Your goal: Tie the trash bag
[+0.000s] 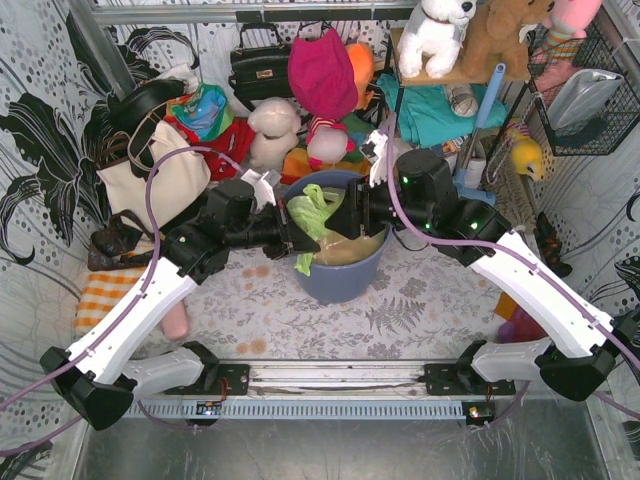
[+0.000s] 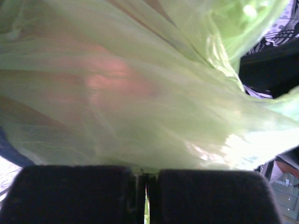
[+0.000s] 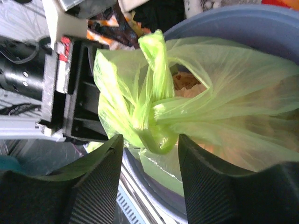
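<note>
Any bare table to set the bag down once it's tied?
Yes: the patterned cloth between the blue bin and the base rail. Behind the bin it's packed with handbags and plush toys.

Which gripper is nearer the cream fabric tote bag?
Left. Left gripper hangs over the round blue-grey plastic bin's rim nearest the cream tote; right gripper is beyond, over the bin's middle.

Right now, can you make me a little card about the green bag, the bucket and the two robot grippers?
trash bag: light green, see-through, sitting in the bin, top gathered and twisted
bin: round, blue-grey, upright
inside the bag: tan paper scraps
left gripper: shut on the bag's plastic
right gripper: open, straddling the bag's twisted top
</note>
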You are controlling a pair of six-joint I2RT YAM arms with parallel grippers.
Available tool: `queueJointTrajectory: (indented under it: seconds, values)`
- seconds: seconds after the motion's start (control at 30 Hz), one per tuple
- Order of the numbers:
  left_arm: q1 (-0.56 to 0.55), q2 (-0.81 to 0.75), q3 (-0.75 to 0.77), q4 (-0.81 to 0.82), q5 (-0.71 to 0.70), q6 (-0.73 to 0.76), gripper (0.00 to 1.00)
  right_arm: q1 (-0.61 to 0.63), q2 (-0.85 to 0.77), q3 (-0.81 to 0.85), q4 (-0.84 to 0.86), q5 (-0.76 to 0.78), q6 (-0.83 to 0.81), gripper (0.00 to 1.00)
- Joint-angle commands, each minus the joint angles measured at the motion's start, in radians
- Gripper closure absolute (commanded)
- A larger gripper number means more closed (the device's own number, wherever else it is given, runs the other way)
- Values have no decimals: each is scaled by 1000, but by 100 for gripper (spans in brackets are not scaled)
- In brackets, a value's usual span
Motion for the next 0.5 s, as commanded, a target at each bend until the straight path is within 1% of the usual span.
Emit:
queueJointTrajectory:
  seconds: [0.0,0.07,0.2,0.3,0.47]
  values:
    - [-8,10,19,-29,-67,52,98,-4,-12,82,14,90,5,46]
    - [-8,14,16,-35,-73,57,99,-7,-2,98,38,118,15,43]
    - [-9,14,25,-34,-71,57,100,-29,62,145,53,152,23,44]
    - [-10,15,28,-36,-68,57,100,-72,110,161,83,106,25,48]
    - [-10,12,33,-37,-67,58,100,-79,185,203,128,-4,5,50]
